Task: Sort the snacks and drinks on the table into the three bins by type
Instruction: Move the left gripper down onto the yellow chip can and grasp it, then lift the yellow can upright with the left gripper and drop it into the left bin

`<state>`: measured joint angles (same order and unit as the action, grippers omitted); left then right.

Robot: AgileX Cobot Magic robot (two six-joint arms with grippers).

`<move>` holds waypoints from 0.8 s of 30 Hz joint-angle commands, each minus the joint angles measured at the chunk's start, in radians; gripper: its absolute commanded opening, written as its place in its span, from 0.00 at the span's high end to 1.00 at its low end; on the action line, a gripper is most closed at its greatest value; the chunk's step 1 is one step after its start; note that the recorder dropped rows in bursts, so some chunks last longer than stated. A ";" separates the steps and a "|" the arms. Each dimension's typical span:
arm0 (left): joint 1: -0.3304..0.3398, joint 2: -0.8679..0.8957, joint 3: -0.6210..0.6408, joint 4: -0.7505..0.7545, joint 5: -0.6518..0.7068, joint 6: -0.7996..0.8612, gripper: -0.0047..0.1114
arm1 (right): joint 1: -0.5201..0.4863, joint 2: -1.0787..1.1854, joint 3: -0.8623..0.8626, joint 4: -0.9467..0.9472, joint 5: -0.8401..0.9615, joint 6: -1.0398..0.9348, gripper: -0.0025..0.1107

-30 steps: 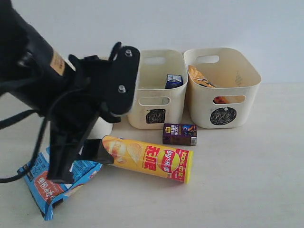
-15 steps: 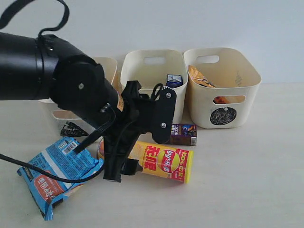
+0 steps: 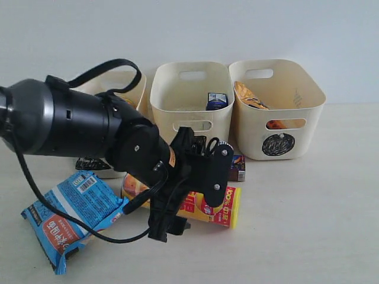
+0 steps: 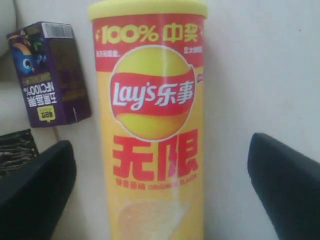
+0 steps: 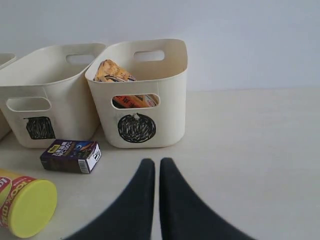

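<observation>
Exterior view: the left arm (image 3: 71, 124) hides most of the triangle bin (image 3: 133, 89) and the middle of the yellow chip tube (image 3: 228, 204). The dark carton (image 3: 238, 167) only peeks out behind it. Spread wide, the left end effector (image 4: 160, 200) straddles the tube lying on the bench (image 3: 308, 225), with a gap either side. Pressed closed and empty, the right end effector (image 5: 156, 165) hangs over bare bench, which lies open beyond the tube's lid.
</observation>
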<state>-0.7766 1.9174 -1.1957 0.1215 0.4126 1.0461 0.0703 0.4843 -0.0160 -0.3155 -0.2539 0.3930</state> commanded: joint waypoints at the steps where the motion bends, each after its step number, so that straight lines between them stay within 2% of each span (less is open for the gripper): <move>1: -0.002 0.046 0.003 0.026 -0.048 0.005 0.22 | -0.001 0.004 0.004 -0.004 -0.010 -0.003 0.97; 7: -0.002 0.104 0.003 0.028 -0.075 0.005 0.22 | -0.001 0.004 0.004 -0.004 -0.010 -0.003 0.97; 10: -0.002 0.114 0.003 0.028 -0.075 0.005 0.26 | -0.001 0.004 0.004 -0.004 -0.010 -0.003 0.97; 13: -0.002 0.112 0.003 0.033 -0.086 0.005 0.39 | -0.001 0.004 0.004 -0.004 -0.010 -0.003 0.97; 20: -0.002 0.072 0.003 0.033 -0.102 -0.007 0.88 | -0.001 0.004 0.004 -0.004 -0.010 -0.003 0.97; 21: -0.002 0.046 0.003 0.033 -0.110 -0.007 0.92 | -0.001 0.004 0.004 -0.004 -0.010 -0.003 0.97; 24: -0.002 -0.005 0.003 0.033 -0.121 -0.030 0.92 | -0.001 0.004 0.004 -0.004 -0.010 -0.003 0.97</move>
<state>-0.7766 1.9616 -1.1957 0.1577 0.3136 1.0459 0.0703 0.4843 -0.0160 -0.3155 -0.2539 0.3930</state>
